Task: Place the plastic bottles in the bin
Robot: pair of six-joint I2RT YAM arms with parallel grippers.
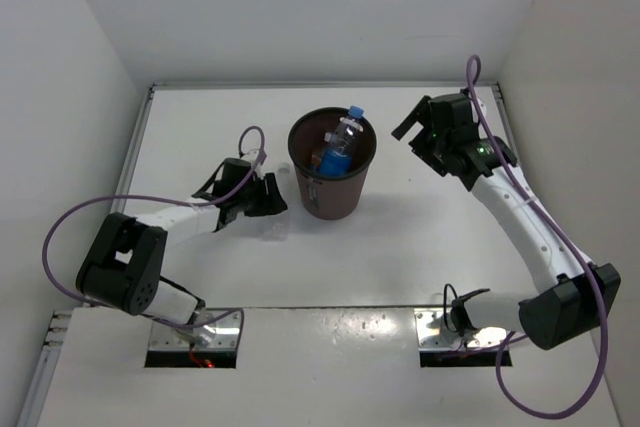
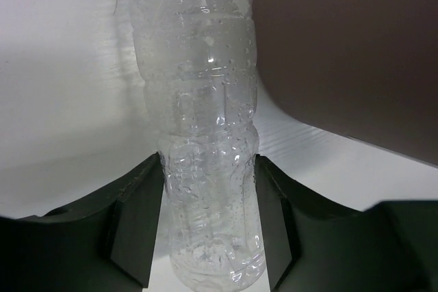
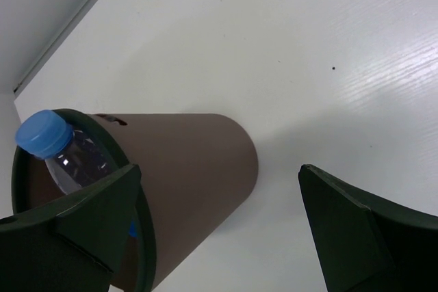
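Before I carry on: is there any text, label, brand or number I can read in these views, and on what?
No text is readable in any view.
Blue-capped bottle in the bin: it has a blue label, but the print is too small to read.
Plain clear bottle in the left gripper: no label or print showing.
Bin wall: brown, with a small pale mark on its side, no readable text.

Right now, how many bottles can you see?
2. One blue-capped bottle sticks out of the brown bin. One clear bottle lies on the table, gripped by the left gripper. More may be hidden inside the bin.
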